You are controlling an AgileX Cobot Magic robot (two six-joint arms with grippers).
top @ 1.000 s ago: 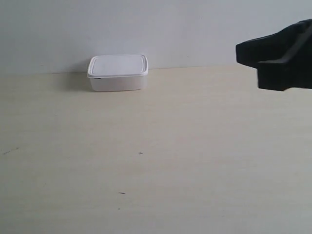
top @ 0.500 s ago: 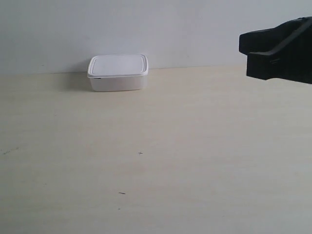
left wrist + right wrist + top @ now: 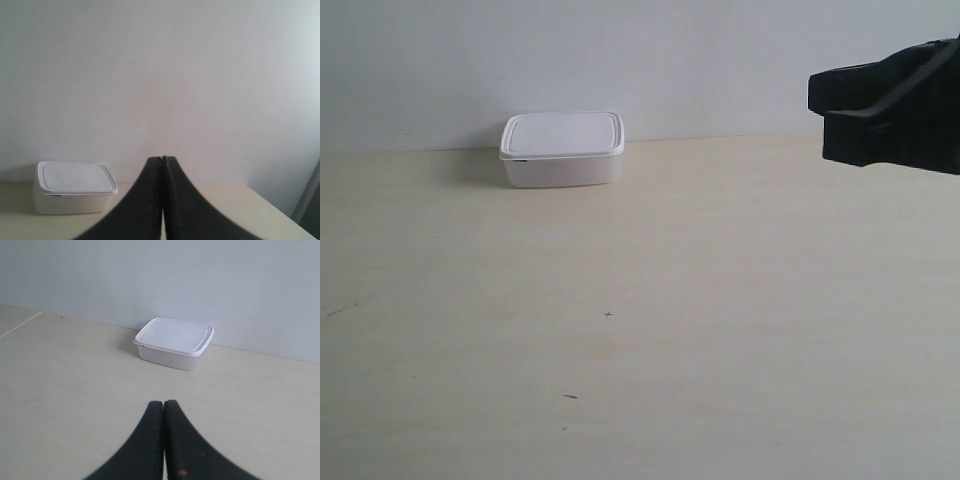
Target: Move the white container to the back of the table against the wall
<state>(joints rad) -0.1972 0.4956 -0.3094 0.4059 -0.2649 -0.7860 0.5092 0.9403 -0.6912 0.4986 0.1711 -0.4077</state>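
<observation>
The white container (image 3: 562, 148) stands lidded at the back of the table (image 3: 740, 300), its rear side at the foot of the wall (image 3: 720, 60). No gripper touches it. In the left wrist view the white container (image 3: 74, 186) lies beyond and to one side of my left gripper (image 3: 162, 159), which is shut on nothing. In the right wrist view the white container (image 3: 174, 343) sits well ahead of my right gripper (image 3: 163, 403), also shut and empty. The arm at the exterior view's right (image 3: 895, 105) hangs black above the table, far from the box.
The tabletop carries only a few tiny dark specks (image 3: 608, 314). The left wrist view shows the table's side edge (image 3: 272, 207) and a grey upright strip (image 3: 311, 197) past it. A thin seam (image 3: 20, 323) crosses the table's corner in the right wrist view.
The arm at the exterior view's right has moved a little and tilted; over the last half second it barely shifted. The container has not moved.
</observation>
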